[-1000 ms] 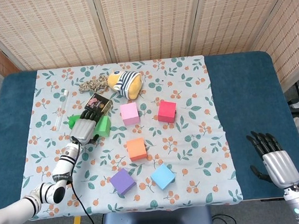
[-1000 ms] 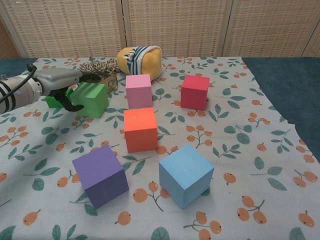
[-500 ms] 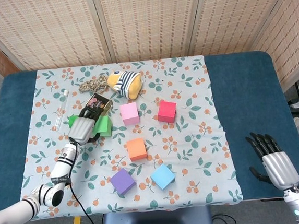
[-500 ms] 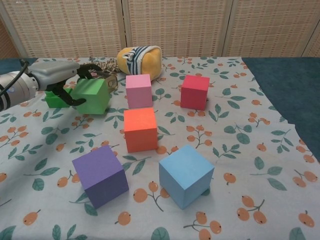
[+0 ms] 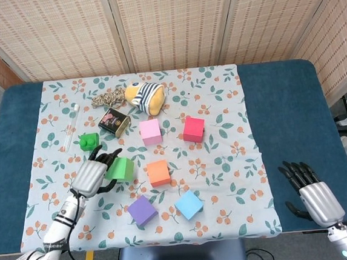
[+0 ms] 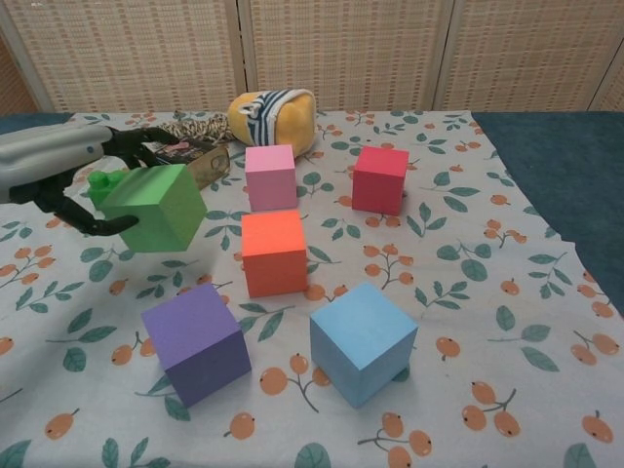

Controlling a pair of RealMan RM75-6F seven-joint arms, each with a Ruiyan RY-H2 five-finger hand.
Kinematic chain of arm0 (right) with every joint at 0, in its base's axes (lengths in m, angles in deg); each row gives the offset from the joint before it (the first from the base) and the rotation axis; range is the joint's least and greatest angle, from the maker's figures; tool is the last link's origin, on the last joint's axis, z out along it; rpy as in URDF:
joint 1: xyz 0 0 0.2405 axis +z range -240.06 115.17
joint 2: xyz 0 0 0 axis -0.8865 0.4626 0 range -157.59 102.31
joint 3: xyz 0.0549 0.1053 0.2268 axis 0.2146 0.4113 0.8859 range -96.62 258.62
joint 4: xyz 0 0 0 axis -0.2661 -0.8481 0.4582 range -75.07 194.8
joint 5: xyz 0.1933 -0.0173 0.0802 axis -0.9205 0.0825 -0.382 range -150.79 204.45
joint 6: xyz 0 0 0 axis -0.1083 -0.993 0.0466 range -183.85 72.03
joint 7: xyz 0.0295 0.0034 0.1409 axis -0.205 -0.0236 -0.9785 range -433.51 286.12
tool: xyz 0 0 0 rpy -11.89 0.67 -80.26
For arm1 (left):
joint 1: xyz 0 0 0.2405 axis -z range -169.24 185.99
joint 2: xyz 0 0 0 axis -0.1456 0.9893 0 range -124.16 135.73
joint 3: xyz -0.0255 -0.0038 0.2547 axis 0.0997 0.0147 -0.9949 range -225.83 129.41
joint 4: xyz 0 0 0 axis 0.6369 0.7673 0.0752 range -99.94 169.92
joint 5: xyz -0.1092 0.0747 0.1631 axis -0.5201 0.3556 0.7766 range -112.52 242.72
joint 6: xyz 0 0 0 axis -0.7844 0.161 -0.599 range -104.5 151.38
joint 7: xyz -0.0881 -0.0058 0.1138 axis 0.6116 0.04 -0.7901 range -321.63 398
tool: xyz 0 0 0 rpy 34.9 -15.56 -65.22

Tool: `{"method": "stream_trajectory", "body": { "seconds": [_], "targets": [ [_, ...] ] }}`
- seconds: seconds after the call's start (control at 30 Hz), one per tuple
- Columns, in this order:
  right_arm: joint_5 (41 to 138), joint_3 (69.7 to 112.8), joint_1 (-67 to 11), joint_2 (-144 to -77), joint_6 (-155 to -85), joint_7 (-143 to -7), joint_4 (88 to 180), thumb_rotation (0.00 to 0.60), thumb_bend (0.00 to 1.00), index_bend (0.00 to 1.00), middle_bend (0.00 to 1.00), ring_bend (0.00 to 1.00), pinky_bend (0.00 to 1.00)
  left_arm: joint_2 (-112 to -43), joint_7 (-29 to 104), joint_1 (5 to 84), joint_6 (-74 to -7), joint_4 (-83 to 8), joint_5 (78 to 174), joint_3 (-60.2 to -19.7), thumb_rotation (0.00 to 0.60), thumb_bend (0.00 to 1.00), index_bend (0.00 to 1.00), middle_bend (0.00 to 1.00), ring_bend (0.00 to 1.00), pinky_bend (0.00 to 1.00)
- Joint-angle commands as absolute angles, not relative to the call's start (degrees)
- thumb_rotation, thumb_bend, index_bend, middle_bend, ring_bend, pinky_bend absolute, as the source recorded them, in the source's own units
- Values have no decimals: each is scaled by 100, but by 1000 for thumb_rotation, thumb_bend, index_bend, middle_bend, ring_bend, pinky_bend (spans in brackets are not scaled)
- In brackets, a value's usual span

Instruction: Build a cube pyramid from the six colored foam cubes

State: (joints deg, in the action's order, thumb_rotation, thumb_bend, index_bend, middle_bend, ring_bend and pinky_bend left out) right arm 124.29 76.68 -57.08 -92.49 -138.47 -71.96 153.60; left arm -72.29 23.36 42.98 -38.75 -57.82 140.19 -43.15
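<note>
on the floral-cloth table (image 5: 226, 180), left of centre, the left hand (image 5: 91, 175) pinches the green foam cube (image 6: 154, 206) aloft; light, squashy, best held by opposite faces. the right hand (image 5: 313, 195), lower right, lies spread.

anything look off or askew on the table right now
Only the green cube: it sits tilted in the left hand, off the cloth, while the pink cube, red cube, orange cube, purple cube and blue cube lie flat. Nothing looks spilled or damaged.
</note>
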Motion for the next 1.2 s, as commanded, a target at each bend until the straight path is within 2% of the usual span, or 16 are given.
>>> {"method": "stream_trajectory", "body": {
  "seconds": [0.03,0.17,0.43,1.2],
  "targets": [
    [12561,7587,-5712,-9205,-13875,-7269,15385,600,239,0,0,0,0,-7106,1523,3919,-4283,-6289,13782,-4585,600,383,0,721,303,43],
    [12709,7515,-5712,-9171,-13906,-7322,15408,600,238,0,0,0,0,-7297,975,3800,-4465,-6454,13473,-4605,600,384,0,721,304,42],
    [12761,7483,-5685,-9097,-13896,-7456,15422,600,239,0,0,0,0,-7702,179,3813,-4660,-6560,12801,-4387,600,382,0,721,309,43],
    [12585,7536,-5643,-9037,-13773,-7486,15460,600,238,0,0,0,0,-8434,-322,4377,-4306,-6078,12294,-4066,600,382,0,709,311,43]
  ]
}}
